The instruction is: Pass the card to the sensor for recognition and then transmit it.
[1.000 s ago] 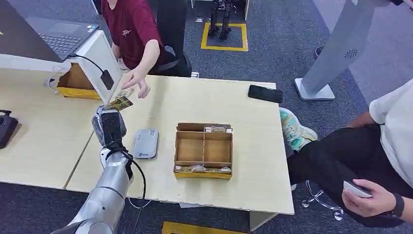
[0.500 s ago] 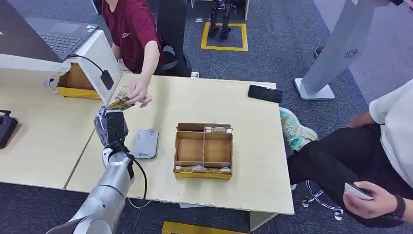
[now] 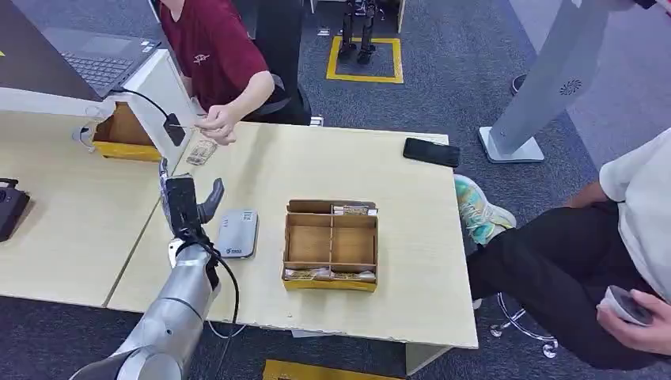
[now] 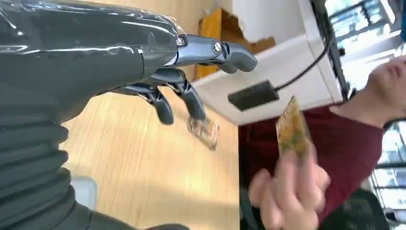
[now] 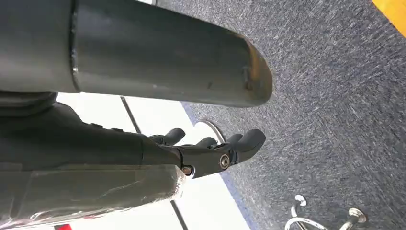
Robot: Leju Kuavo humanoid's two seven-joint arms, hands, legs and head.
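Yellow-patterned card (image 4: 291, 128) pinched in person's hand (image 3: 215, 123) by white stand (image 3: 162, 95) w/ black sensor (image 3: 174, 129), 2nd card (image 3: 202, 153) flat on table (image 3: 396, 198); left hand (image 3: 186, 202) empty, fingers spread, beside grey reader (image 3: 236, 233); right hand (image 5: 210, 151) empty, fingers extended; no legible text.

Two cards (image 3: 201, 153) (image 4: 292, 128), one sensor (image 3: 237, 233), one divided box (image 3: 331, 245), one phone (image 3: 430, 152).

The left arm (image 3: 170, 317) is a smooth silver tube with a black cable (image 3: 225, 285) looping along it. The left robot hand (image 3: 188, 204) is dark grey, with a clear-wrapped ribbed cover (image 4: 43, 158) and small silver screws.
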